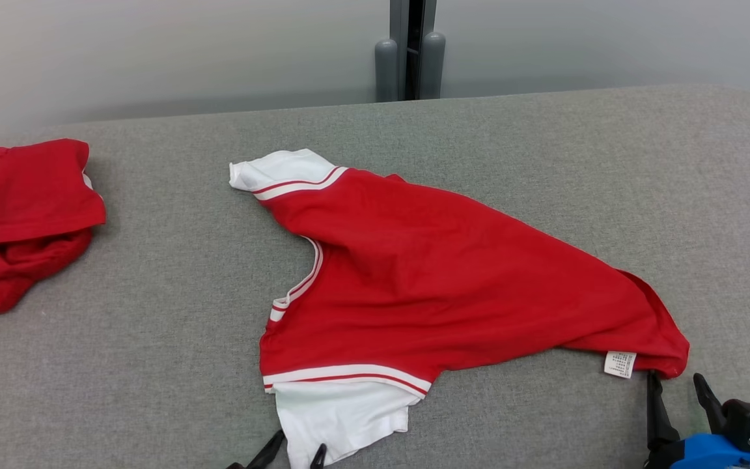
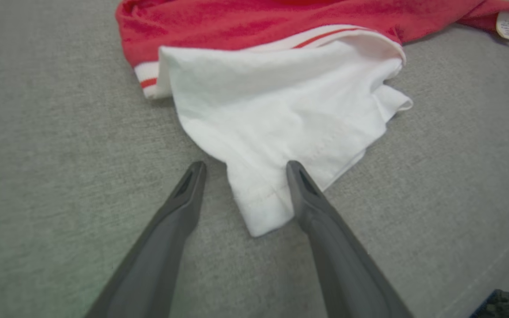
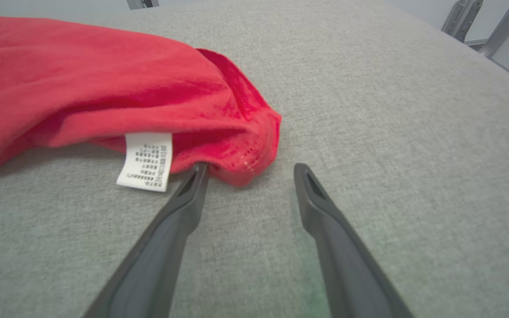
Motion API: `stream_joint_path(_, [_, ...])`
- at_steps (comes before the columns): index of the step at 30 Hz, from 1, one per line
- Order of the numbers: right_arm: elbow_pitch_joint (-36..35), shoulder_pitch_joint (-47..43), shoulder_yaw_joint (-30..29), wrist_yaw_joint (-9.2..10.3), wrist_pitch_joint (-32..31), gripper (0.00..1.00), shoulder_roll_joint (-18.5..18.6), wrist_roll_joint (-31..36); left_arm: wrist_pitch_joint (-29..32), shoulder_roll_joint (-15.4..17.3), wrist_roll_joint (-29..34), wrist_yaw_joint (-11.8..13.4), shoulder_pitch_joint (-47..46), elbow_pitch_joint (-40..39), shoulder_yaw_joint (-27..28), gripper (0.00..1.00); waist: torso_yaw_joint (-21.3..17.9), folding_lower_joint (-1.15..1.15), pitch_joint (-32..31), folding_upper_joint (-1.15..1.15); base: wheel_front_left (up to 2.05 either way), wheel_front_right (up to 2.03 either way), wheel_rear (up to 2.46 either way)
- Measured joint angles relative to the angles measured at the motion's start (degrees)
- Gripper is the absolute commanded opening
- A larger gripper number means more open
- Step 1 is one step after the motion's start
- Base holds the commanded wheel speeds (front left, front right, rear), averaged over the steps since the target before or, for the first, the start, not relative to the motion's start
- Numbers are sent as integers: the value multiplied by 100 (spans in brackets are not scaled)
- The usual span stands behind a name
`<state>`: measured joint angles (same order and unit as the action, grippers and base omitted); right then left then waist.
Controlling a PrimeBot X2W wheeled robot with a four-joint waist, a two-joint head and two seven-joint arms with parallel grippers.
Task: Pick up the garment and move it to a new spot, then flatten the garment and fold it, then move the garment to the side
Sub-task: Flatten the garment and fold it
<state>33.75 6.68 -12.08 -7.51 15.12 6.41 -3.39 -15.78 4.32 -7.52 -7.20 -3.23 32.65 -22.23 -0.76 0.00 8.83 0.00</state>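
Observation:
The garment [image 1: 427,280] is a red shirt with white, red-striped sleeves, lying crumpled across the middle of the grey surface. Its near white sleeve [image 2: 276,115] reaches toward me, and my left gripper [image 2: 243,165] stands open with the sleeve's hem between its fingers. The shirt's red bottom corner [image 3: 237,132] carries a white care label [image 3: 145,161]. My right gripper [image 3: 250,167] is open at that corner, its left fingertip touching the cloth edge. In the head view the left gripper [image 1: 298,449] is at the bottom edge and the right gripper [image 1: 678,381] at the lower right.
A second red garment [image 1: 20,218] lies bunched at the far left of the grey padded surface [image 1: 544,150]. A dark post [image 1: 411,49] stands behind the surface's far edge against a pale wall. Metal frame legs [image 3: 480,24] show past the surface's right edge.

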Motion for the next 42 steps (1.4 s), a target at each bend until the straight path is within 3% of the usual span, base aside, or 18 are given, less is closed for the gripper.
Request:
stream_joint_path(11, [453, 375, 177, 0, 1, 100, 18, -224, -30, -3, -300, 0, -290, 358, -412, 100, -34, 0, -30, 0, 0, 0, 0])
stream_joint_path(12, [488, 397, 179, 0, 0, 67, 18, -240, -31, -3, -312, 0, -309, 382, -428, 100, -44, -1, -32, 0, 0, 0, 0])
stream_joint_path(13, [549, 422, 189, 0, 0, 29, 16, -293, -31, -4, -334, 0, -328, 403, -448, 66, -53, -1, -31, 0, 0, 0, 0])
stream_joint_path(14, [606, 441, 208, 0, 0, 0, 16, -343, -32, -5, -374, 1, -350, 428, -485, 31, -61, -1, -31, 0, 0, 0, 0])
stream_joint_path(15, [639, 458, 227, 0, 0, 0, 16, -369, -33, -4, -403, 1, -375, 446, -520, 0, -64, -1, -31, 0, 0, 0, 0])
stream_joint_path(23, [464, 489, 285, 0, 0, 0, 57, -490, 15, -63, -495, -11, -434, 367, -635, 0, -58, 1, -23, 0, 0, 0, 0])
stream_joint_path(33, [-449, 333, 301, 0, 0, 0, 82, -494, 60, 25, -389, 9, -513, -404, -367, 0, -49, 1, 16, 0, 0, 0, 0])
stream_joint_path(42, [-1147, 1284, 677, 0, 0, 0, 339, -461, 60, 328, -237, 23, -1885, -904, 63, 0, -96, 1, 336, 0, 0, 0, 0])
